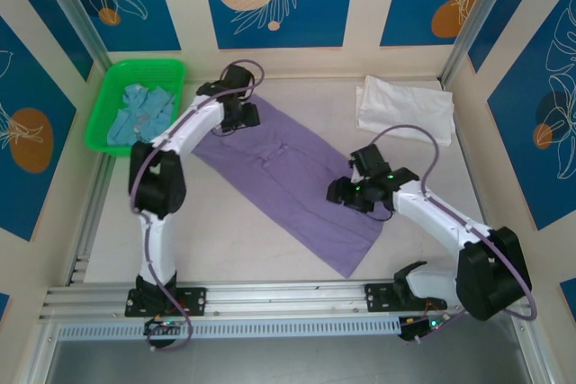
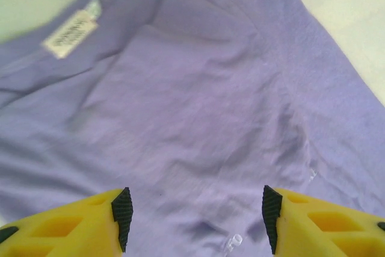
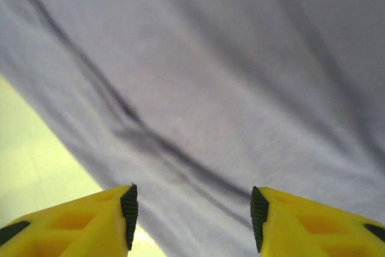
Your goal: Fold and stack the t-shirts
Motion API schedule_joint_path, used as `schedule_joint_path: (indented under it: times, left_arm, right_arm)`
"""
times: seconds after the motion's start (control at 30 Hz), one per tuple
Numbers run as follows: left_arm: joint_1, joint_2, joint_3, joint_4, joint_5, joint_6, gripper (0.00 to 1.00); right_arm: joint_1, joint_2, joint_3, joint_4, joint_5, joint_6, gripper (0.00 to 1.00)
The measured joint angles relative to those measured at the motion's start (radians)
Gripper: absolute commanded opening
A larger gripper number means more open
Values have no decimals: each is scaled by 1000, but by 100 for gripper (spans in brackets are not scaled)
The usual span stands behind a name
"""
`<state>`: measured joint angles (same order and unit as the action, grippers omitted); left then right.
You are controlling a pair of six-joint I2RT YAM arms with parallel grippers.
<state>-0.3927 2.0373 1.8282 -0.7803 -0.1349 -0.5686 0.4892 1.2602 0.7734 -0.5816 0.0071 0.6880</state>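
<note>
Soft lavender t-shirt (image 1: 288, 182) lies as a long, lightly creased strip.

You have the purple t-shirt (image 1: 288, 182) folded long, flat from eleven to five o'clock; the white t-shirt (image 1: 403, 108) folded at one; the blue t-shirt (image 1: 139, 114) crumpled at ten.

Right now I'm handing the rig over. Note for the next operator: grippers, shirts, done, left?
Left gripper: open, holding nothing, over the collar end of the purple t-shirt.
Right gripper: open, holding nothing, over that shirt's near right edge.
Purple shirt: flat in the middle of the table, a long narrow strip, apparently folded lengthwise.
White t-shirt: folded, far right.
Light blue t-shirt: crumpled in the green basket, far left.
Left to do: fold the purple one crosswise, fold the blue one, stack all three.
</note>
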Motion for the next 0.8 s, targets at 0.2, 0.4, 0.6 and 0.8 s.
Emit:
schedule_joint_path:
  times: [0.2, 0.4, 0.6, 0.8]
  left_arm:
    - [25, -38, -224, 94, -50, -19, 53]
    - [68, 120, -196, 104, -50, -26, 51]
    - [67, 262, 10, 105, -16, -23, 50]
    - [47, 459, 351, 37, 27, 14, 51]
  right_arm:
    - [175, 127, -19, -36, -7, -4, 50]
    - [219, 192, -63, -14, -8, 49, 46]
    - [356, 265, -10, 54, -10, 199, 45]
    - [491, 396, 94, 187, -46, 413, 47]
